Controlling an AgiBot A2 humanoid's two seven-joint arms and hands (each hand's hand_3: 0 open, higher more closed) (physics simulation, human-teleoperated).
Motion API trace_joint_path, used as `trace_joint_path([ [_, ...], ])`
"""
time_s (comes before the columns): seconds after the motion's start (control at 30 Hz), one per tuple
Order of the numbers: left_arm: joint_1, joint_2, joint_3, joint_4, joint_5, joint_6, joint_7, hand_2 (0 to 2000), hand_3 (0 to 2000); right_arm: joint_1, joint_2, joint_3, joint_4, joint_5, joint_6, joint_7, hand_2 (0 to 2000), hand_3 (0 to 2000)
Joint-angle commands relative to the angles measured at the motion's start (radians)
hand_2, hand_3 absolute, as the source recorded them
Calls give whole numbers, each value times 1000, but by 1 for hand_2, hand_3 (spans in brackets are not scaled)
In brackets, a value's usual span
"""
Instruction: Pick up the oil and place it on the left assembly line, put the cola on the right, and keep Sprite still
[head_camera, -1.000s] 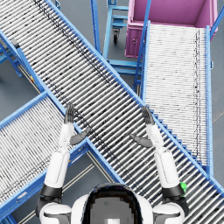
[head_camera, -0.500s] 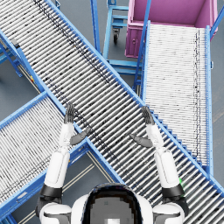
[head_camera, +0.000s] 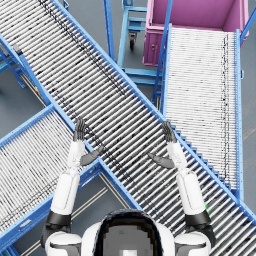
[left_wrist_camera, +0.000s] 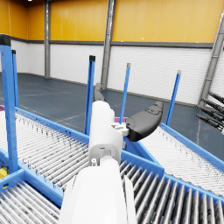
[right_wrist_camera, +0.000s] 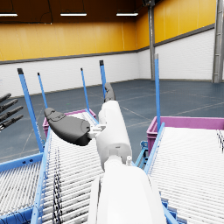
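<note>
Both arms are raised over the middle conveyor (head_camera: 115, 110), a long roller line running diagonally from far left to near right between blue rails. The left robot hand (head_camera: 81, 141) is wide open and holds nothing, fingers stretched away from the body and thumb turned inward; it hangs above the near blue rail of that line. The right robot hand (head_camera: 170, 142) mirrors it, also wide and holding nothing, thumb pointing toward the left one, over the rollers nearer the far rail. The two hands are well apart and neither touches the rollers, as far as the head view shows. The left conveyor (head_camera: 30, 165) lies lower, just beside the left arm. The right conveyor (head_camera: 200, 90) runs straight away from the robot and ends at a pink bin (head_camera: 200, 15). A blue cart frame (head_camera: 132, 30) stands on the grey floor (head_camera: 20, 110) between the lines. Blue posts (left_wrist_camera: 89, 94) rise along the rails in both wrist views. A sliver of the green Sprite shows by the right forearm on the middle conveyor; oil and cola do not show in any view, so their places cannot be told.
</note>
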Motion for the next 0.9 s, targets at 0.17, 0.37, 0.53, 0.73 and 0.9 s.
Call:
trace_joint_path([
  [0.17,11,6,14,10,0,0,0,0,0,11,-6,13,-12,0,0,0,0,0],
  [0.37,262,78,-157,16,0,-87,-87,0,0,189,-44,-194,68,0,-86,87,0,0],
  [0.53,345,59,-259,14,0,-98,-98,0,0,189,-35,-317,83,44,-97,98,0,0],
  [0.73,399,42,-390,54,253,-100,-100,0,0,210,-28,-422,73,298,-99,101,0,0],
  [0.9,307,63,-425,32,319,-101,-101,0,0,132,-58,-471,75,364,-100,101,0,0],
])
